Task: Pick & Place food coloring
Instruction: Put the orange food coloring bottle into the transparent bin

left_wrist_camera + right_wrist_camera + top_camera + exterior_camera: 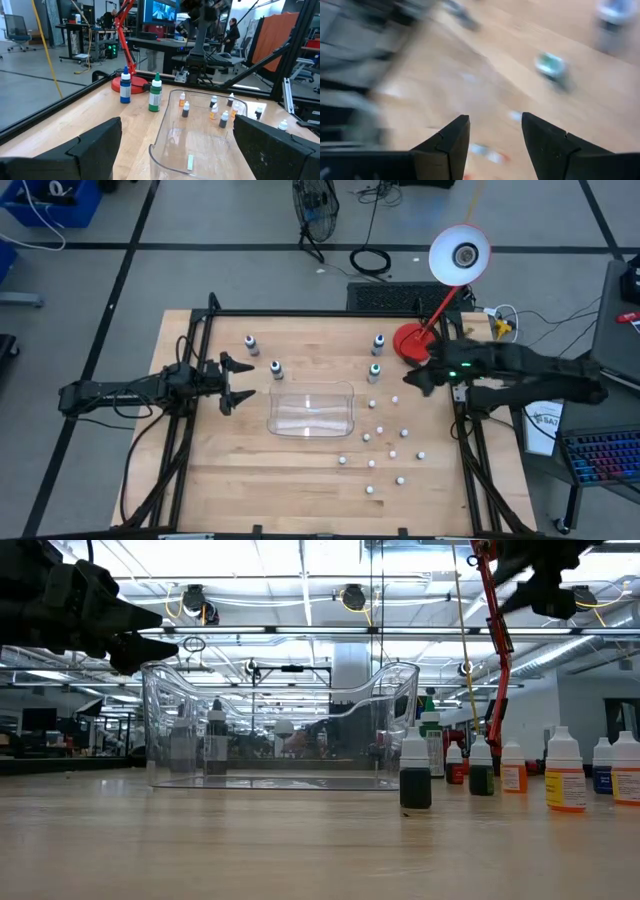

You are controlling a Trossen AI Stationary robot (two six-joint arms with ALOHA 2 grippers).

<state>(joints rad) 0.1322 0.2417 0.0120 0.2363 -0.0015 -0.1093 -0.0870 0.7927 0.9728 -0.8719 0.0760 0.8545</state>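
The wooden surface [250,480] is broad, with bare room along its near edge. A clear tray [311,410] sits at its middle, empty. The left hand [236,382] waits wide open just beside the tray, holding nothing. The right hand [412,380] hovers partly open and empty near the red lamp base [410,341]. Small food coloring bottles [384,442] stand scattered right of the tray. Reaching looks underway; next comes lowering over one bottle without tipping neighbours.

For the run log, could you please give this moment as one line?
left gripper: open, empty, beside clear tray | right gripper: open, empty, above table | tray: no bottles inside
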